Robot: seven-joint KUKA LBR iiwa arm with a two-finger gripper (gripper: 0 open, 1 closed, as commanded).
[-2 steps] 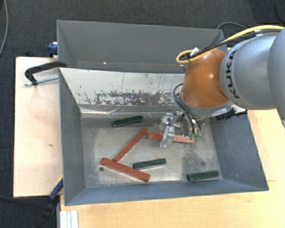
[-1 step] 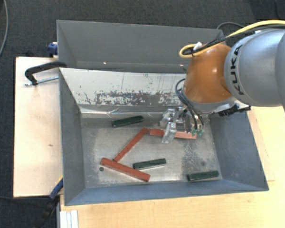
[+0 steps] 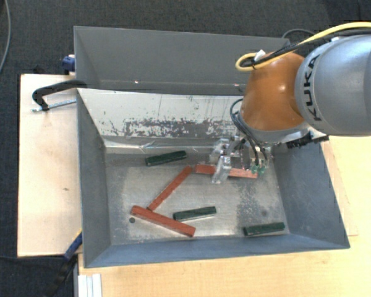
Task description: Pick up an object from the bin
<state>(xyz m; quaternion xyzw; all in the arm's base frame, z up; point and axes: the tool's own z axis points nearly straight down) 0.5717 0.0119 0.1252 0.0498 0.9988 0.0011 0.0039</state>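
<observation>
Camera view: grey metal bin (image 3: 173, 60), six loose bars; arm in from the right.
Item one, flat reddish-brown bar (image 3: 242, 174), lies at the back right of the bin floor, roughly level, with the two-finger gripper (image 3: 222, 171) down directly on its middle; whether the gripper is clamped on it or released cannot be told from here. Orange wrist cover (image 3: 269, 94) hangs above. Item two, long reddish-brown bar (image 3: 170, 189), slants across the floor's centre. Item three, reddish-brown bar (image 3: 162, 221), lies at front left, touching the slanted one's lower end. Items four to six, dark green short bars: one at back left (image 3: 166, 158), one at front centre (image 3: 195, 213), one at front right (image 3: 264, 229), well apart.
</observation>
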